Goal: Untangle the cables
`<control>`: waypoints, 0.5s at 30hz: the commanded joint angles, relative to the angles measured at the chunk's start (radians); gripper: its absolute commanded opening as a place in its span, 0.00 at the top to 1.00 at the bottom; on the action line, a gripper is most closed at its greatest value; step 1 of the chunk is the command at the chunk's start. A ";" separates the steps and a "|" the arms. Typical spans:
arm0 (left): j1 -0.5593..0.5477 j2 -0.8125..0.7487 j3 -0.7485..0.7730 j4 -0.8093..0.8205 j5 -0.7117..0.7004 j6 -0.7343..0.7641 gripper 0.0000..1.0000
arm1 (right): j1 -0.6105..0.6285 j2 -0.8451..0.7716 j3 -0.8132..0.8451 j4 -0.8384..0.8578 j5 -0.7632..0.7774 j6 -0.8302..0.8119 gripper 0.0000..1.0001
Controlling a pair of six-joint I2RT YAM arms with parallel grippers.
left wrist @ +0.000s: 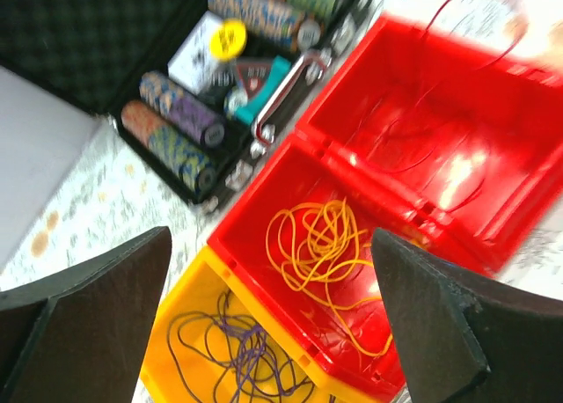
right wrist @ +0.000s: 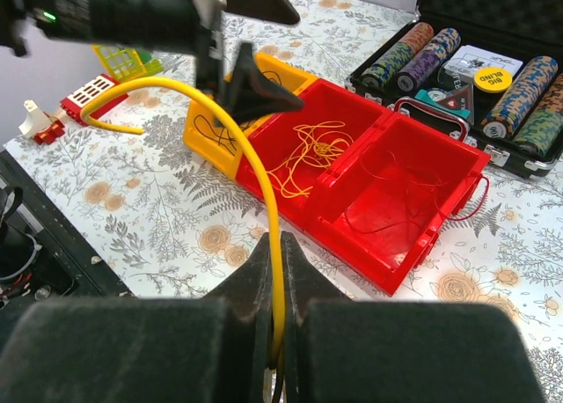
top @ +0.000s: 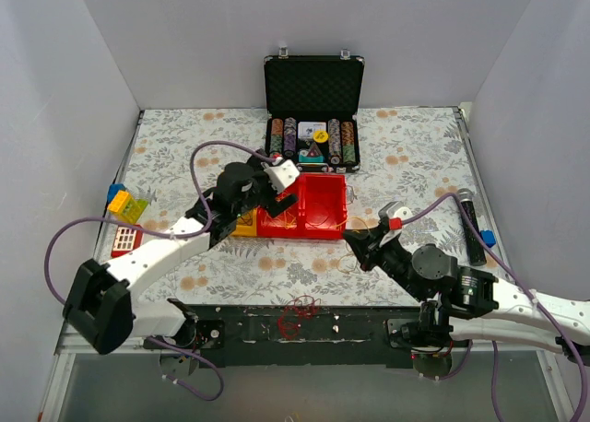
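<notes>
My left gripper (top: 279, 201) (left wrist: 271, 240) is open and empty, hovering over a row of bins. Below it the yellow bin (left wrist: 189, 333) holds a dark purple-black wire bunch (left wrist: 233, 350). The near red bin (left wrist: 255, 218) holds a yellow-orange bunch (left wrist: 321, 245). The far red bin (left wrist: 413, 113) holds thin red wire (left wrist: 422, 130). My right gripper (top: 365, 242) (right wrist: 277, 253) is shut on a yellow cable (right wrist: 251, 157) that arcs up and left, in front of the bins. A red wire bunch (top: 300, 310) lies at the table's front edge. Faint orange loops (top: 350, 258) lie by the right gripper.
An open black poker chip case (top: 313, 118) stands behind the bins. A black cylinder (top: 472, 224) lies at the right. Toy blocks (top: 124, 205) and a red-white piece (top: 124, 240) sit at the left. White walls enclose the table.
</notes>
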 commanded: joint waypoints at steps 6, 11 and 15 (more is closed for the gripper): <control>-0.017 -0.313 0.126 -0.308 0.637 -0.055 0.02 | 0.004 0.039 0.032 0.251 0.095 -0.005 0.99; -0.196 -0.342 0.095 -0.339 0.581 -0.074 0.03 | 0.002 0.132 0.078 0.367 0.005 0.016 0.99; -0.229 -0.317 0.113 -0.309 0.626 -0.123 0.03 | 0.004 0.208 0.105 0.442 -0.067 0.056 0.99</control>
